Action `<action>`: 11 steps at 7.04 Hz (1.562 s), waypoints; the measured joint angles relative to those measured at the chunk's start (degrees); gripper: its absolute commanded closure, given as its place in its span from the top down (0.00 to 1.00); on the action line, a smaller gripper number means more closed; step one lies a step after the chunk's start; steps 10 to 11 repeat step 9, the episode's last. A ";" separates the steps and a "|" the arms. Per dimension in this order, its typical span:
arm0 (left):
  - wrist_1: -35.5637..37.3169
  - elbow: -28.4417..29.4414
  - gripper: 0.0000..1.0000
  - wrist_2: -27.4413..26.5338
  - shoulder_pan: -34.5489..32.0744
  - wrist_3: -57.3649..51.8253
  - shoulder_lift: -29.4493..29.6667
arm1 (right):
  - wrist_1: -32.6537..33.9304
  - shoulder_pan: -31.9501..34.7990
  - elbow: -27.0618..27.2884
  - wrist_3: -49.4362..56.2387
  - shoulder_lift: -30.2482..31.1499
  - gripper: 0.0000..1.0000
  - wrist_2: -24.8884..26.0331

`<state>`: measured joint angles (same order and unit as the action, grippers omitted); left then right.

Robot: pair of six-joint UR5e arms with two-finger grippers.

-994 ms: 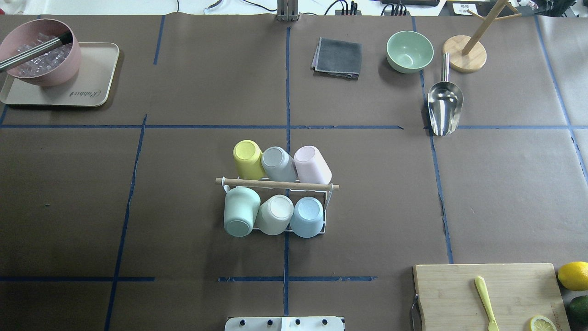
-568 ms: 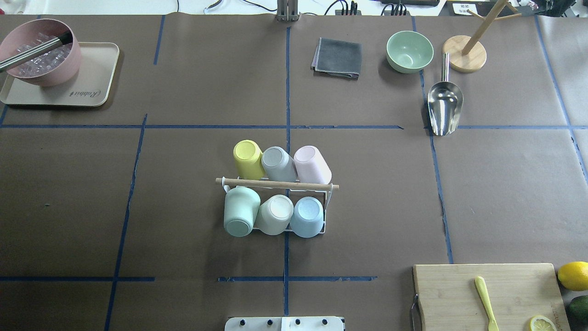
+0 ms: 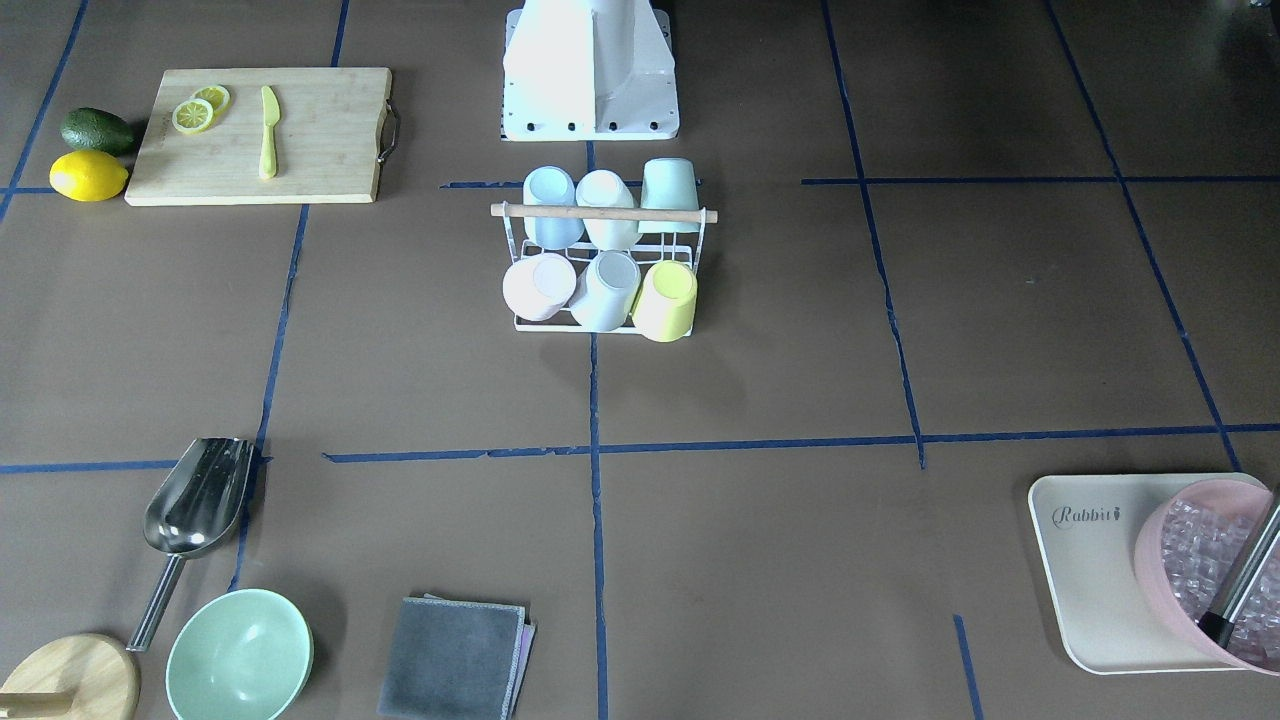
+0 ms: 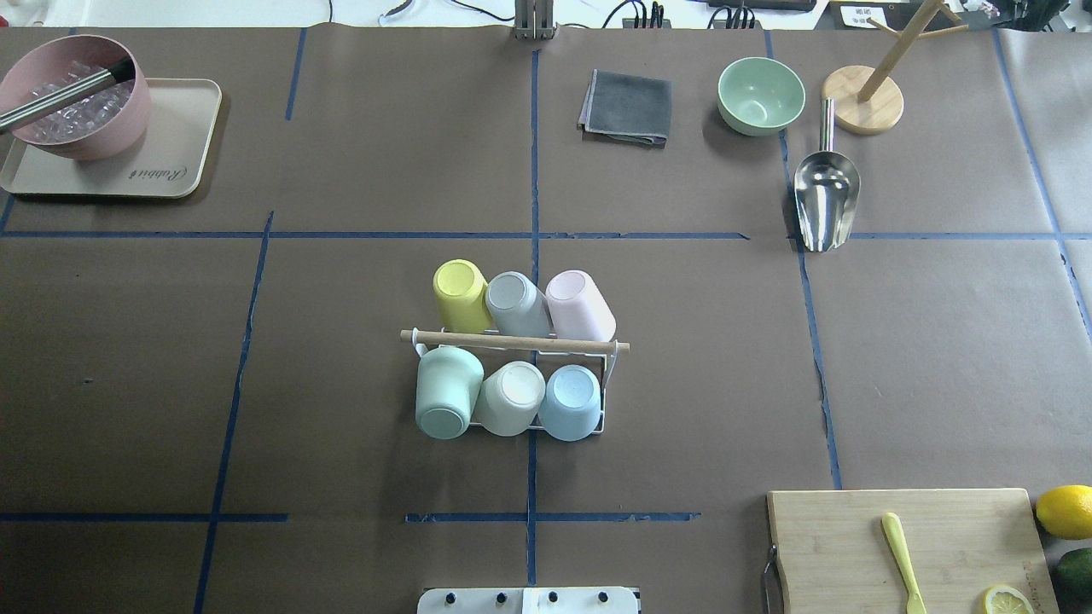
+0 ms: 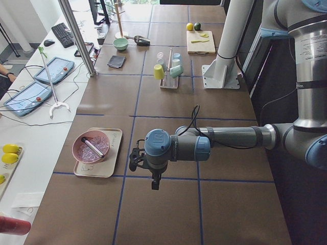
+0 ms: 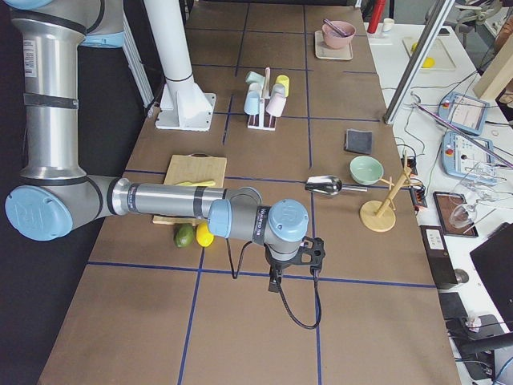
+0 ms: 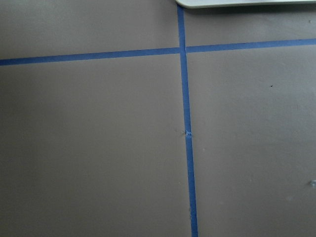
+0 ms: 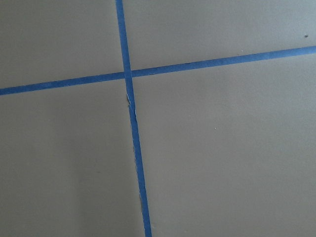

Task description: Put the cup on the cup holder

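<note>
Brown taped table (image 4: 341, 384) — six cups (image 4: 573, 401) on the cup holder (image 4: 512, 341) — jaws of left gripper (image 5: 134, 160), right gripper (image 6: 314, 253) indiscernible

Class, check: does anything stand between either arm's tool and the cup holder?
Nothing visible does. Bare brown table separates the left tool and the right tool from the white wire cup holder with wooden rod, already carrying six pastel cups.

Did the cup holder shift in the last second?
No. In the overhead view the cup holder sits at the same spot across the central blue tape line.
</note>
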<state>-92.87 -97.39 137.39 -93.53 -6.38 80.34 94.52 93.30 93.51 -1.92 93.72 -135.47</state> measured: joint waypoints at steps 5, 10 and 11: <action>6.25 2.60 1.00 0.55 -0.28 -0.38 6.43 | 0.23 -0.13 0.03 0.07 0.39 1.00 0.64; 8.99 2.82 1.00 0.37 -0.44 -0.46 7.49 | 0.23 -0.13 0.01 0.07 0.41 1.00 0.65; 8.99 2.82 1.00 0.37 -0.44 -0.46 7.49 | 0.23 -0.13 0.01 0.07 0.41 1.00 0.65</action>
